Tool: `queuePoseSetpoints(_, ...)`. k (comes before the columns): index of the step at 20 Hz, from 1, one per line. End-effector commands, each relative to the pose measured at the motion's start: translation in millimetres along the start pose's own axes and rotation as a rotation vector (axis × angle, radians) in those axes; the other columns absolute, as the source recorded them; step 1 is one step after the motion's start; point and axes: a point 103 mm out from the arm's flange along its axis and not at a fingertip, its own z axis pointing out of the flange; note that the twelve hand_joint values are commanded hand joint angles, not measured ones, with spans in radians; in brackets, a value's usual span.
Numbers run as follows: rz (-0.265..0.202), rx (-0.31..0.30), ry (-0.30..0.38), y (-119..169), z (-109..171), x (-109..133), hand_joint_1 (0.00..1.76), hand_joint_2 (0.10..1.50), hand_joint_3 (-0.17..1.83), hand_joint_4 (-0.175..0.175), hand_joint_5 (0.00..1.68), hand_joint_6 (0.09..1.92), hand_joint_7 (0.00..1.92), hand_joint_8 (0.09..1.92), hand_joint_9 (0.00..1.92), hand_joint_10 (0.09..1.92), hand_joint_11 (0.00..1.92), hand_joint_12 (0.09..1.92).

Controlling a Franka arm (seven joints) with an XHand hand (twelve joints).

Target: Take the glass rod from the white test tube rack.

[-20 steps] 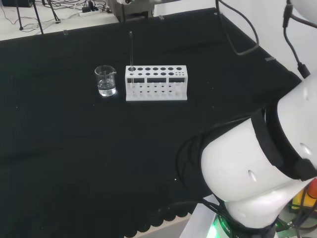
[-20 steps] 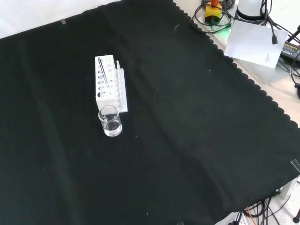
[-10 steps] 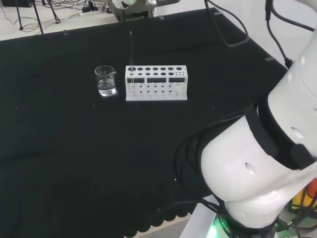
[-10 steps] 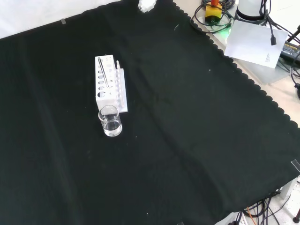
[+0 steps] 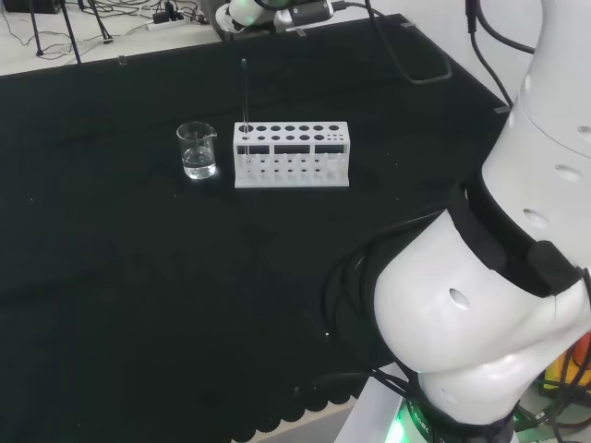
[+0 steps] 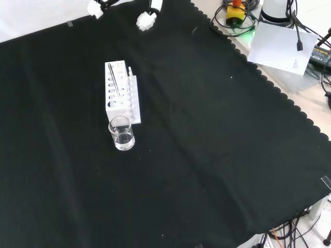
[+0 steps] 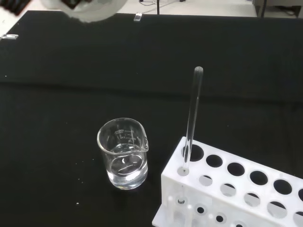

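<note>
Small clear glass beaker [image 5: 198, 151] with a shallow layer of clear liquid: leftmost in the head view, standing on the black-clothed bench [image 5: 129, 277] just beside the rack's end. White plastic test tube rack [image 5: 292, 153] with rows of round holes: right of the beaker. Thin clear glass rod [image 5: 245, 92]: upright in the rack's end hole nearest the beaker, untouched. Black and white hand [image 6: 146, 19]: at the front view's top edge, well apart from the rack, white fingertips spread, holding nothing.
</note>
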Motion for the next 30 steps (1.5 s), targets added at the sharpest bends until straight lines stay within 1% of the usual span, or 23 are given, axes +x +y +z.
queuePoseSetpoints(1,-0.011,-0.005,-0.016,17,18,-6,0.76,0.71,0.69,-0.127,0.11,0.09,0.08,0.88,0.28,0.92,0.00,1.43)
queuePoseSetpoints(8,-0.020,0.031,-0.013,41,49,-10,0.73,0.74,0.70,-0.131,0.15,0.09,0.14,0.91,0.38,0.92,0.01,1.45)
queuePoseSetpoints(11,-0.021,0.054,-0.048,49,61,-11,0.73,0.74,0.70,-0.133,0.16,0.09,0.17,0.92,0.41,0.92,0.02,1.45)
queuePoseSetpoints(17,-0.026,0.079,-0.045,62,81,-12,0.70,0.76,0.69,-0.134,0.18,0.09,0.19,0.91,0.45,0.90,0.03,1.44)
queuePoseSetpoints(20,-0.015,0.092,-0.042,66,90,-17,0.69,0.76,0.69,-0.135,0.18,0.09,0.19,0.91,0.46,0.90,0.03,1.44)
queuePoseSetpoints(22,-0.007,0.105,-0.052,67,96,-22,0.69,0.77,0.69,-0.136,0.18,0.09,0.21,0.92,0.49,0.91,0.03,1.44)
queuePoseSetpoints(28,0.020,0.136,-0.060,67,112,-37,0.69,0.77,0.68,-0.140,0.20,0.09,0.32,0.93,0.60,0.90,0.06,1.44)
queuePoseSetpoints(30,0.028,0.143,-0.054,67,115,-41,0.69,0.77,0.68,-0.141,0.20,0.09,0.35,0.94,0.62,0.90,0.08,1.44)
